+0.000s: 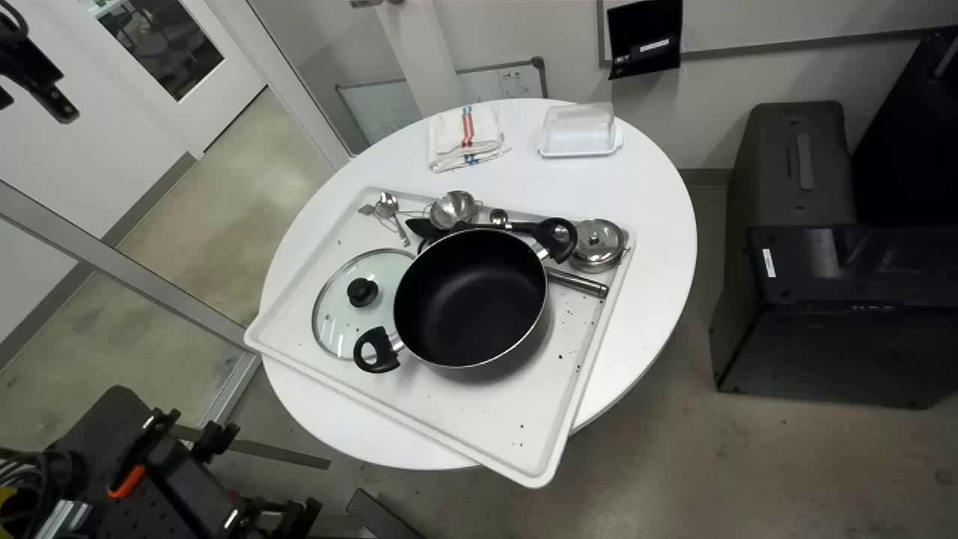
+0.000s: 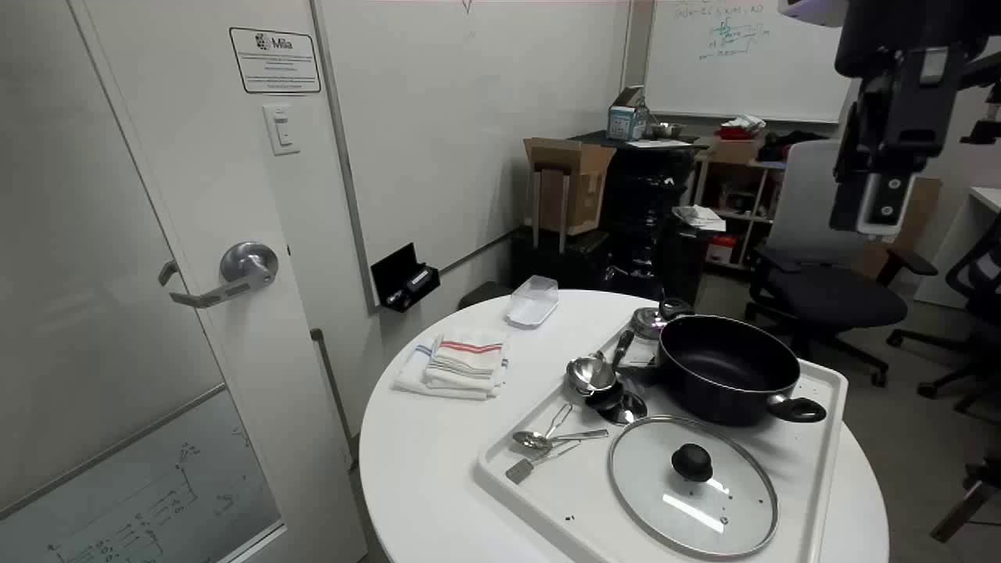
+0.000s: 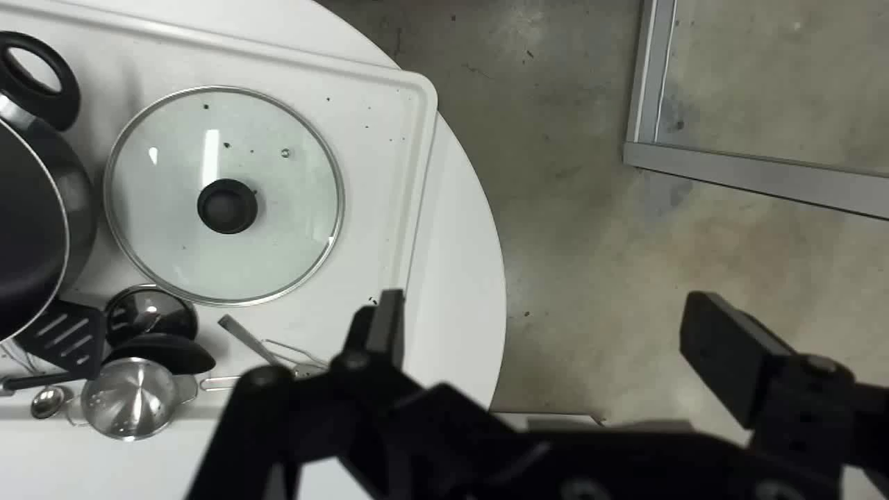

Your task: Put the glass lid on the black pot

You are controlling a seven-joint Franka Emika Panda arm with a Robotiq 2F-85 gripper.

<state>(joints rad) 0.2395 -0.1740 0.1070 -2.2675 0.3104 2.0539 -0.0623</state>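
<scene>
The glass lid point(image 1: 340, 318) lies flat on the white tray with its black knob up, beside the black pot point(image 1: 471, 299). In an exterior view the pot's rim and handle overlap part of the lid. Both also show in an exterior view, the lid point(image 2: 657, 493) in front of the pot point(image 2: 727, 360). In the wrist view the lid point(image 3: 285, 229) is whole at the upper left and the pot point(image 3: 31, 229) is cut off by the left edge. The pot is uncovered and its inside looks empty. My gripper point(image 3: 545, 305) is open and empty, above and away from the lid. It also shows high in an exterior view point(image 2: 872, 207).
The white tray point(image 1: 389, 415) sits on a round white table point(image 1: 644, 322). A steel cup point(image 3: 132, 399), a black slotted spatula point(image 3: 66, 337) and small utensils lie near the lid and pot. A small lidded steel pot point(image 1: 596, 245), folded towels point(image 1: 468, 138) and a plastic container point(image 1: 576, 131) stand farther back.
</scene>
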